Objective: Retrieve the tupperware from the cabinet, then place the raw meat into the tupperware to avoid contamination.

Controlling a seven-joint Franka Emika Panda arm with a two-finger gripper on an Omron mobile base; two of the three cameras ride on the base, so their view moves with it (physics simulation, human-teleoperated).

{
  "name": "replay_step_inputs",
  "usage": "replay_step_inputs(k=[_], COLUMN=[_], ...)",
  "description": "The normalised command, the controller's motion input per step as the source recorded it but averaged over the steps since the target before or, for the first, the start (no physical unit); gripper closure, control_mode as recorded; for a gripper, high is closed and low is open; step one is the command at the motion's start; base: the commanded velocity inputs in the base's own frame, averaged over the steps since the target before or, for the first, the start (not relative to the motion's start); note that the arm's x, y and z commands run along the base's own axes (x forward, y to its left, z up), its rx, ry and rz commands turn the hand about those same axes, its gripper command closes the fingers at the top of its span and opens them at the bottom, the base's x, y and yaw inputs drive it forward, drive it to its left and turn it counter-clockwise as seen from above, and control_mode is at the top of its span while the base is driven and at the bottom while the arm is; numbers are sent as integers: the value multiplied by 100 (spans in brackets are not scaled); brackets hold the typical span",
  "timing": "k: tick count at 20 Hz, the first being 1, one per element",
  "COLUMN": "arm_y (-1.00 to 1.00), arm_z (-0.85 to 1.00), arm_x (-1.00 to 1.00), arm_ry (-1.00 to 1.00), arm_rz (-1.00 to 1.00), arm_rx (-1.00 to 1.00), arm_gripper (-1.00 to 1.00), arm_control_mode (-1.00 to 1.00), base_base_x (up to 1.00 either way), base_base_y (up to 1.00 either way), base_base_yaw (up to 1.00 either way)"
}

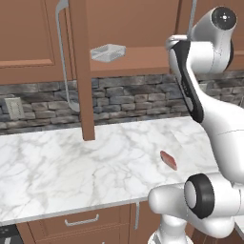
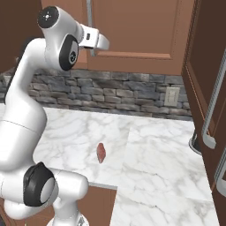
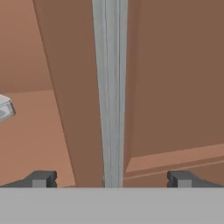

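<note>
Currently the cabinet (image 1: pixel 83 71) stands open; tupperware (image 1: pixel 108 52) remains on its shelf, meat (image 1: pixel 168 160) near the counter's (image 1: pixel 71 167) front edge, gripper (image 3: pixel 111 179) open, empty.

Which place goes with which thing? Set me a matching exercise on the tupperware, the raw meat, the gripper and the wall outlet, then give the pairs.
Things:
1. tupperware
2. raw meat
3. gripper
4. wall outlet

Places:
A. on the stone backsplash
B. on the shelf inside the open cabinet
C. fingers spread either side of a silver door handle
D. lying on the marble counter

Pairs: 1-B, 2-D, 3-C, 4-A
</note>
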Motion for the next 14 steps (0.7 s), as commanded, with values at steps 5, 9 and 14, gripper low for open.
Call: replay_step_inputs(k=[5,9,14], arm_y=[-2,-10,-13], arm_z=[-27,-26,-11], arm_x=[33,38,43], arm_ry=[0,0,-2], arm_rz=[0,0,2], arm_rx=[0,0,0], arm_gripper=[-100,-100,-100], arm_control_mode=[-100,-100,-100], base_base_x=[0,0,0], base_base_y=[0,0,0], base_base_yaw=[0,0,0])
